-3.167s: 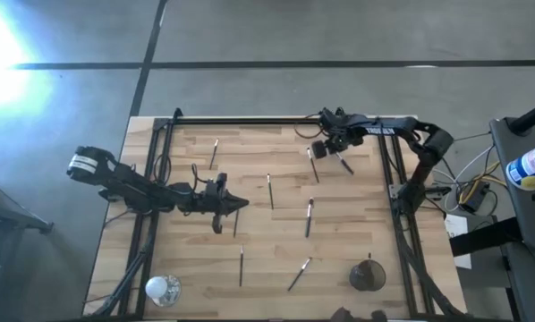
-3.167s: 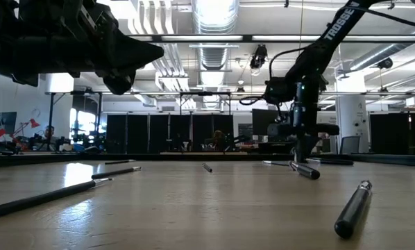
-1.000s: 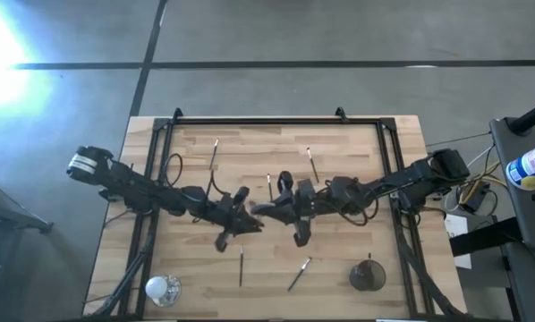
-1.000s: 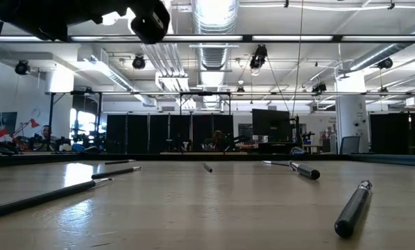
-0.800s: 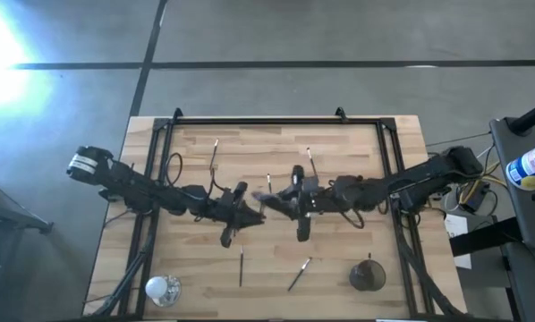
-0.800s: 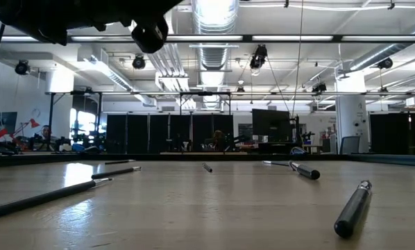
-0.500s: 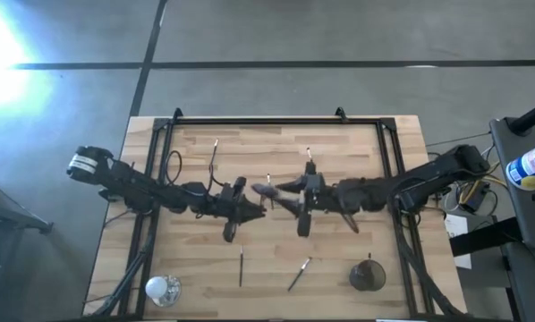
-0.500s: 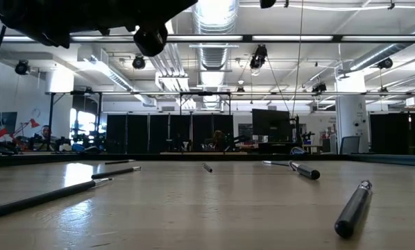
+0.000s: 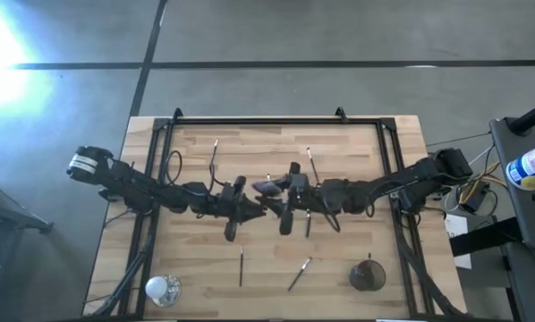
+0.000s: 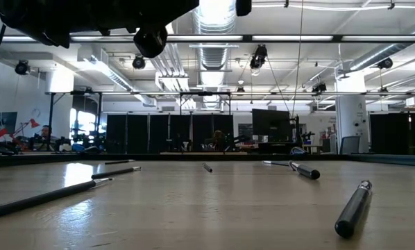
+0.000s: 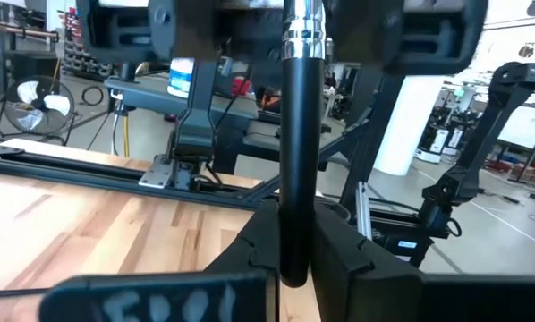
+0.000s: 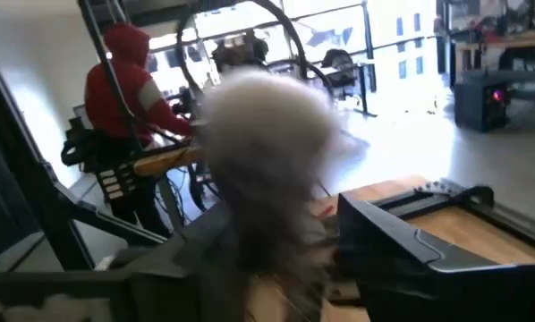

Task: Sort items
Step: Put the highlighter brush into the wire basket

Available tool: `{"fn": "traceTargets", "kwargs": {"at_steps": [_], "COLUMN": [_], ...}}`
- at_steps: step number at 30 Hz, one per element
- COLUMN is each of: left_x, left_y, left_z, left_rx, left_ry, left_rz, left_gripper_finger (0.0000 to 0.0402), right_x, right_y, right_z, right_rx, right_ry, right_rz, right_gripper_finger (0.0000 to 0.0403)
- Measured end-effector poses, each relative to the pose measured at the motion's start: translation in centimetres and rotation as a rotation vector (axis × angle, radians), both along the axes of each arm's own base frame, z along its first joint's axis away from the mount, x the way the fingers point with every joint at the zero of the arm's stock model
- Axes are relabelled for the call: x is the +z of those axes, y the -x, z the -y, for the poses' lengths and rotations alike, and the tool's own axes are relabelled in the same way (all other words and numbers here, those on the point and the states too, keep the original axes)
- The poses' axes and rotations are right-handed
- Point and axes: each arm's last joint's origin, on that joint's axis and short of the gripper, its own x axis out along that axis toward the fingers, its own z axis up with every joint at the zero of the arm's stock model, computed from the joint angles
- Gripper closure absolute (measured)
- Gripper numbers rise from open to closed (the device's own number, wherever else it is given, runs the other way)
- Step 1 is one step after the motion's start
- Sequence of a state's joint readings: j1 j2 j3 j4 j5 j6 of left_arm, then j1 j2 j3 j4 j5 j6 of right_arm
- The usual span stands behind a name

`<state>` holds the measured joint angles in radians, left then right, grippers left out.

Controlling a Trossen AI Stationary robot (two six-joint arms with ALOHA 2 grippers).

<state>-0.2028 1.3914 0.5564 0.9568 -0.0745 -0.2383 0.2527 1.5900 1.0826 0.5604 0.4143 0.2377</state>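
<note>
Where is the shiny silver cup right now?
In the high view the silver cup stands at the table's near left corner, below the left arm.

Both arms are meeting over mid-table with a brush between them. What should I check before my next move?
1. Left gripper clamped on the brush handle: ok.
2. Right gripper let go of the brush: cannot tell.
3. Brush's fluffy end clear of the right gripper: not ok, it sits right in front of it.
4. Arms lifted off the table: ok, only loose sticks lie there.
5. Dark cup and silver cup uncovered: ok.
</note>
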Motion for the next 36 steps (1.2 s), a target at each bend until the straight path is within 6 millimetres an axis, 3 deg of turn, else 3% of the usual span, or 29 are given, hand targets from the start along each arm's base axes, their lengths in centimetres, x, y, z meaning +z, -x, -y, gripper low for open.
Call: {"fn": "traceTargets", "kwargs": {"at_steps": [4, 9, 14, 19, 22, 29, 36], "left_x": [-0.1, -0.2, -0.3, -0.9, -0.9, -0.9, -1.0], "left_y": [0.0, 0.0, 0.0, 0.0, 0.0, 0.0, 0.0], "left_z": [0.0, 0.0, 0.0, 0.0, 0.0, -0.1, -0.2], "left_rx": [0.013, 0.019, 0.012, 0.013, 0.012, 0.034, 0.053], "left_ry": [0.000, -0.005, 0.042, 0.064, 0.063, 0.063, 0.072], "left_rz": [-0.009, -0.019, -0.037, -0.099, -0.094, -0.095, -0.103], "left_gripper_finger": [0.0372, 0.0372, 0.0353, 0.0270, 0.0239, 0.0227, 0.0226], "right_x": [0.5, 0.8, 1.4, 3.0, 3.5, 3.9, 3.1], "right_y": [-0.5, -0.2, 1.3, 4.7, 7.2, 13.9, 18.2], "right_z": [-0.3, -0.7, -1.5, -2.7, -3.7, -5.5, -7.3], "right_rx": [0.000, -0.002, -0.034, -0.100, -0.130, -0.191, -0.194], "right_ry": [0.028, 0.082, 0.115, 0.131, 0.117, -0.040, -0.228], "right_rz": [0.007, -0.012, -0.066, -0.153, -0.225, -0.321, -0.436], "right_gripper_finger": [0.0266, 0.0369, 0.0376, 0.0379, 0.0379, 0.0379, 0.0379]}}
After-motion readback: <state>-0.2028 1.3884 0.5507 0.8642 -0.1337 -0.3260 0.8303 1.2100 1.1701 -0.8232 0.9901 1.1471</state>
